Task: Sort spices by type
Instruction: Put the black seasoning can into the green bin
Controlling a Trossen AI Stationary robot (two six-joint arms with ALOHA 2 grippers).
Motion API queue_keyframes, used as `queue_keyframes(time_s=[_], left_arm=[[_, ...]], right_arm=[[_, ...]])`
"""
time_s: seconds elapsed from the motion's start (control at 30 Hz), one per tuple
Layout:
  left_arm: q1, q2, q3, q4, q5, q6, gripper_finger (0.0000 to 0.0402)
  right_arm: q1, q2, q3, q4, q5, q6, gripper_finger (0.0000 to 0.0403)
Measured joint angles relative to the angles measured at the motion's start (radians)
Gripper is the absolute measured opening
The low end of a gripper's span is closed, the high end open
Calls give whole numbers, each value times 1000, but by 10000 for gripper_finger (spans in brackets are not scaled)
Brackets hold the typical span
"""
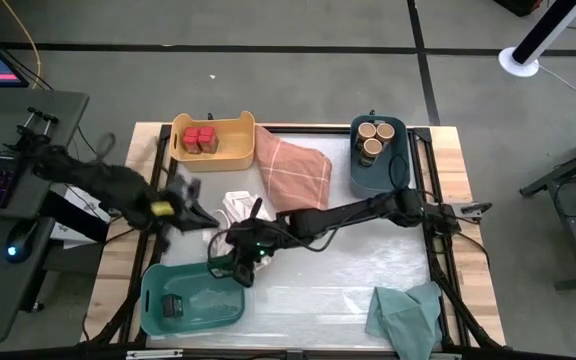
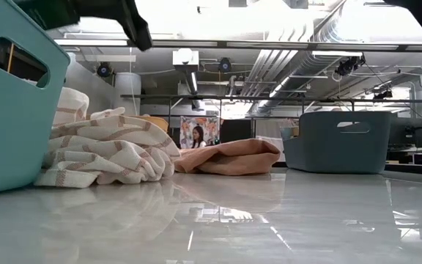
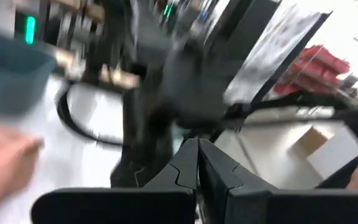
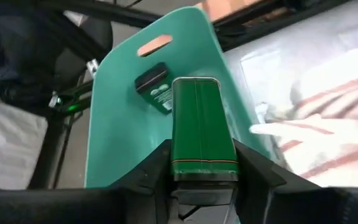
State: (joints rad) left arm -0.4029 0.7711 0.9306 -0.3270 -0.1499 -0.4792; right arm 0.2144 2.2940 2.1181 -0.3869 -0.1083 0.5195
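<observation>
The right gripper (image 4: 201, 186) is clamped on a green tin (image 4: 199, 127), held over the far edge of the teal bin (image 1: 193, 300) at the table's front left; a black tin (image 4: 156, 87) already lies on the bin's floor. The left gripper (image 3: 197, 168) hovers just left of the striped cloth (image 1: 240, 208), above the bin's far side, its fingers pressed together on nothing. Two red-topped boxes (image 1: 200, 139) sit in the yellow bin (image 1: 236, 150) at the back left, and three tan-topped jars (image 1: 374, 138) stand in the blue bin (image 1: 368, 175) at the back right. An orange cloth (image 1: 296, 172) lies between those two bins, and a green cloth (image 1: 406, 315) is at the front right
</observation>
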Motion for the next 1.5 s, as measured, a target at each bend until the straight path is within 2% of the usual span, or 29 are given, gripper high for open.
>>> queue_keyframes(time_s=[0.2, 0.37, 0.63, 0.77, 0.93, 1.13, 1.37, 1.5], left_arm=[[-172, 207, 2, 8, -160, -185, 0], [-282, 312, 5, 16, -233, -317, 0], [-399, 289, -3, -145, -350, -476, 0], [-433, 240, -2, -211, -405, -518, 0], [-438, 196, -1, -335, -390, -571, 0], [-438, 220, -1, -469, -257, -628, 0], [-438, 302, -1, -470, -231, -619, 0], [-448, 391, -1, -467, -230, -619, 0]], right_arm=[[40, 13, -1, -3, 3, -124, 117], [74, 44, -5, -16, 12, -170, 117], [91, 60, 1, 29, 114, -185, 117], [86, 55, 29, 10, 123, -213, 117], [86, 55, 78, -37, 127, -250, 117], [87, 55, 90, -88, 116, -266, 118], [86, 55, 91, -94, 128, -255, 201], [86, 56, 91, -96, 135, -255, 215]])
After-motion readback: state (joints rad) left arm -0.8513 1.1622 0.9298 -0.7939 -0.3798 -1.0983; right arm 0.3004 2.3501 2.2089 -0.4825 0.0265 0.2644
